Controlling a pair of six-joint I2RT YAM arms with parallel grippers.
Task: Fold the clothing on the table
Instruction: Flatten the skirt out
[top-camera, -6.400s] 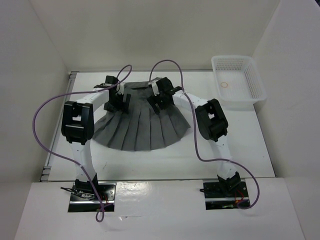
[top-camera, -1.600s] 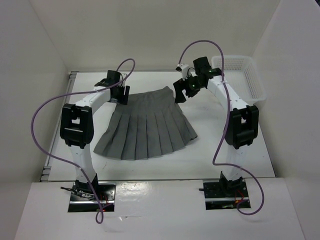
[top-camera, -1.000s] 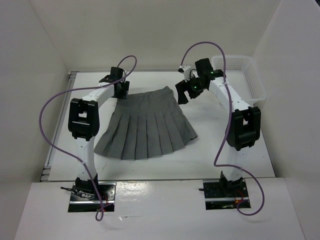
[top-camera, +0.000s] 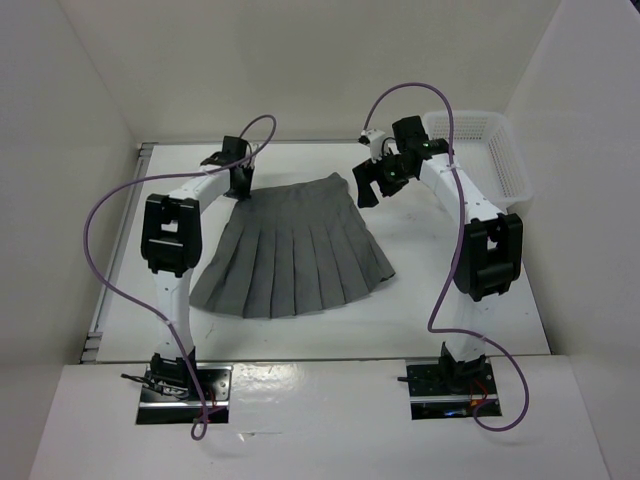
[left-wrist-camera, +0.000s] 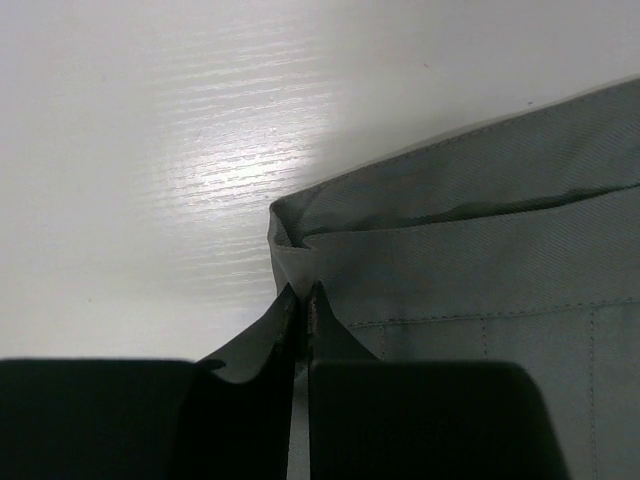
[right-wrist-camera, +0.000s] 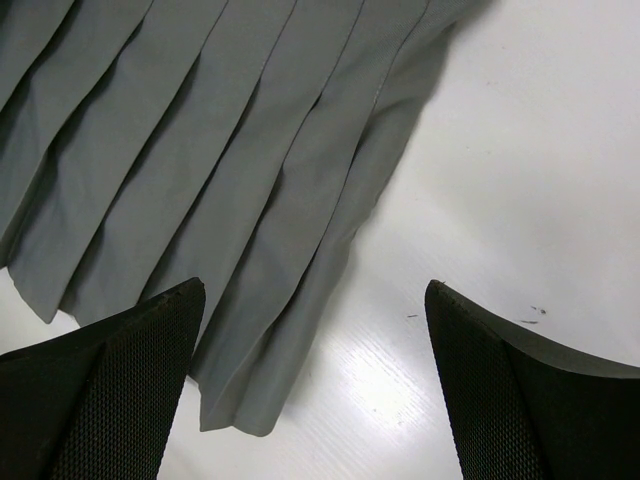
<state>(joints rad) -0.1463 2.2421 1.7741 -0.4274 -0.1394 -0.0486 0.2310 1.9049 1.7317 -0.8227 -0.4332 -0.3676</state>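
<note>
The skirt (top-camera: 290, 250) lies flat near the centre of the table (top-camera: 450, 300), with the waistband toward 12 o'clock and the pleated hem flaring toward 6 o'clock. The left claw (top-camera: 240, 186) sits at the 11 o'clock corner of the waistband. In the left wrist view its fingers (left-wrist-camera: 250, 420) are closed tight, pinching the fabric edge of that corner. The right claw (top-camera: 368, 185) hangs at 1 o'clock of the skirt, just beside the other end of the waistband. Its fingers (right-wrist-camera: 100, 400) are spread wide and grip nothing. A basket (top-camera: 505, 160) of white mesh stands at 2 o'clock, at the far right corner of the table.
</note>
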